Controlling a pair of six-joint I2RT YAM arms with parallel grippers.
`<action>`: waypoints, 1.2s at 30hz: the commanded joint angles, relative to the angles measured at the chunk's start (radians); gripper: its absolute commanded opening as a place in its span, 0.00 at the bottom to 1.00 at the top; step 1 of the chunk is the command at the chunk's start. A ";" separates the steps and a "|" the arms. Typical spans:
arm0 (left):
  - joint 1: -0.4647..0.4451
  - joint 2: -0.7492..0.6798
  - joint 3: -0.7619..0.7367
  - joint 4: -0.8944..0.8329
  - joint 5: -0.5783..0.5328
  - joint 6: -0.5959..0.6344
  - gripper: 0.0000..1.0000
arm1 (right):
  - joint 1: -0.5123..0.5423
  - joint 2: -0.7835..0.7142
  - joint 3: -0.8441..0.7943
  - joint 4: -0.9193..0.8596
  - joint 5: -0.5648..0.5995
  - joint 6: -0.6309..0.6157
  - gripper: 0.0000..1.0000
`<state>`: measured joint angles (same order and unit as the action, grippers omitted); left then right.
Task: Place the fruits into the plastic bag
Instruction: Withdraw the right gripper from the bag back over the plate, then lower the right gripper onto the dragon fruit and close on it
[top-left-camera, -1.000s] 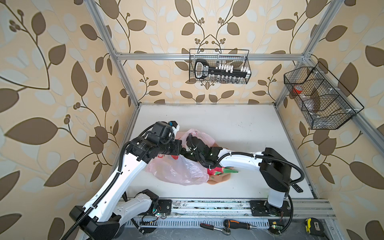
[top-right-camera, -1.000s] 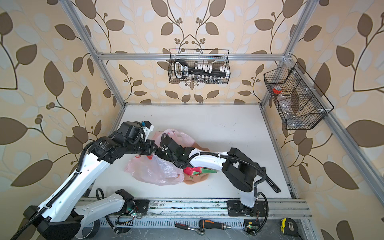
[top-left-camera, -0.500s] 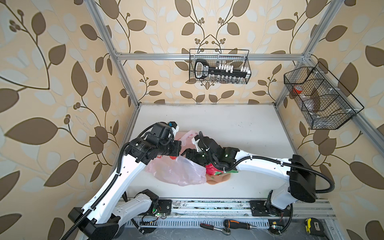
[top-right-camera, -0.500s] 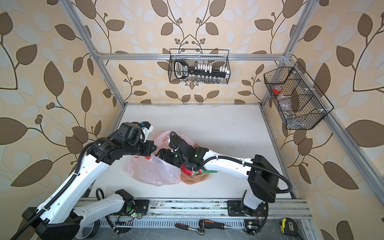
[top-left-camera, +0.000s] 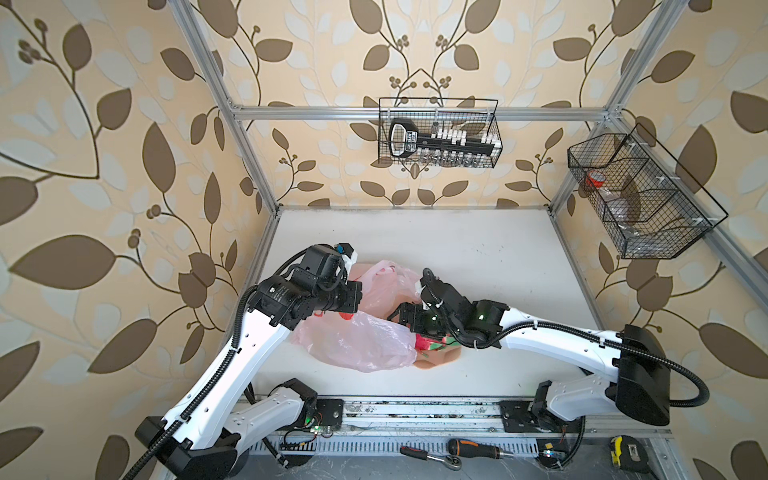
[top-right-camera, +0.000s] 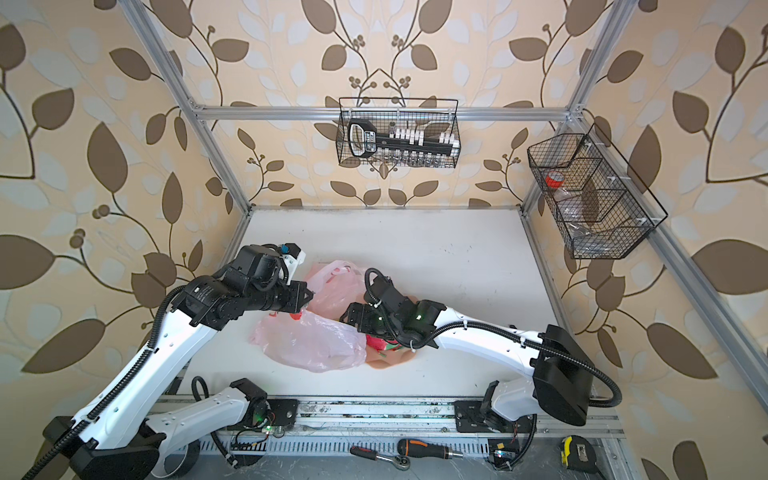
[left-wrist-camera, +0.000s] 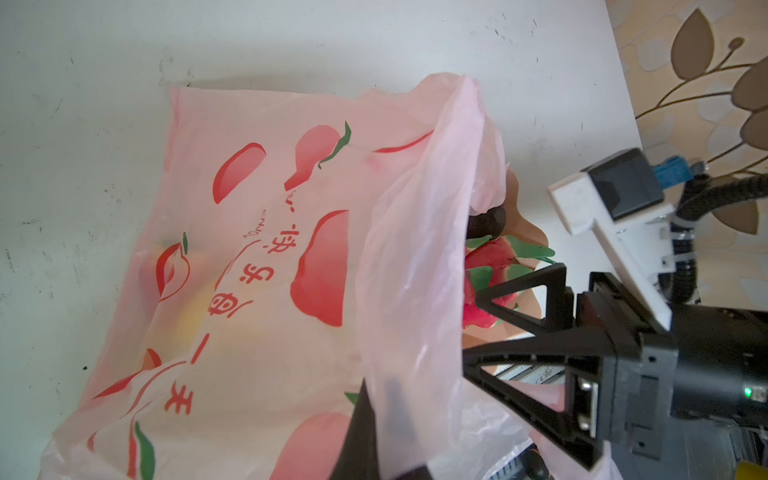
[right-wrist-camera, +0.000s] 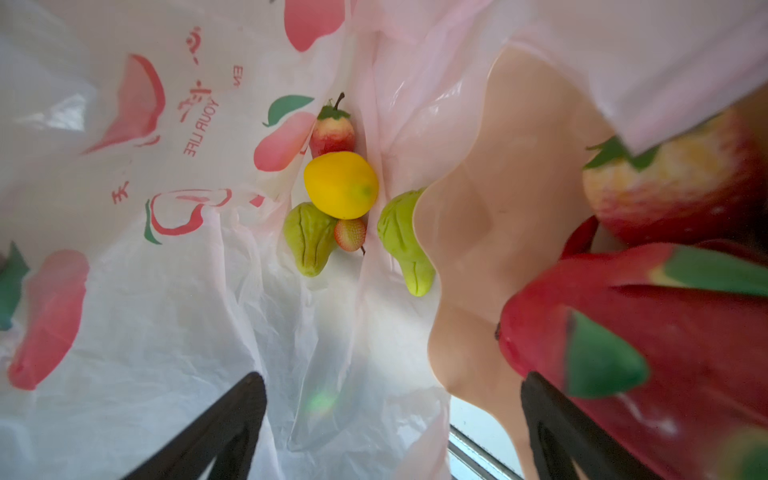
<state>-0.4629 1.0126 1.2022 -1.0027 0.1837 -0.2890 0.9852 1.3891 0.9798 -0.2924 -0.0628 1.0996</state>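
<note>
My right jaws (right-wrist-camera: 390, 386) stand wide and empty, aimed into the mouth of the plastic bag (top-left-camera: 357, 340), which lies left of the middle of the bench (top-left-camera: 478, 257), nearer its front edge; my left jaws (left-wrist-camera: 376, 415) are pinched shut on the bag's rim, lifting it so the mouth gapes. Deep inside lie the lemon (right-wrist-camera: 340, 185), 2 green pears (right-wrist-camera: 309, 237) and 2 small red pieces (right-wrist-camera: 332, 133). The dragon fruit (right-wrist-camera: 623, 332) is not ahead of my right jaws but close against 1 side of them, on the plate (right-wrist-camera: 478, 208) at the bag's mouth, toward the front edge; the dark plum (left-wrist-camera: 486, 220) and a red strawberry-like piece (right-wrist-camera: 665, 187) lie with it. My right arm is much the nearer; I judge it must back out of the mouth and swing toward the front edge to reach the fruit. Its long axis I cannot tell for sure.
</note>
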 joint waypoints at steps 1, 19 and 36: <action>0.010 -0.023 0.003 0.000 0.022 0.028 0.00 | -0.013 -0.054 0.010 -0.075 0.070 -0.062 0.97; 0.010 -0.034 0.008 -0.011 0.028 0.044 0.00 | -0.102 -0.047 0.200 -0.570 0.113 -0.815 1.00; 0.010 -0.040 0.022 -0.028 0.020 0.052 0.00 | -0.046 0.164 0.243 -0.566 0.129 -1.073 1.00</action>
<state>-0.4629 0.9894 1.2022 -1.0218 0.1875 -0.2600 0.9264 1.5227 1.1843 -0.8452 0.0483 0.1009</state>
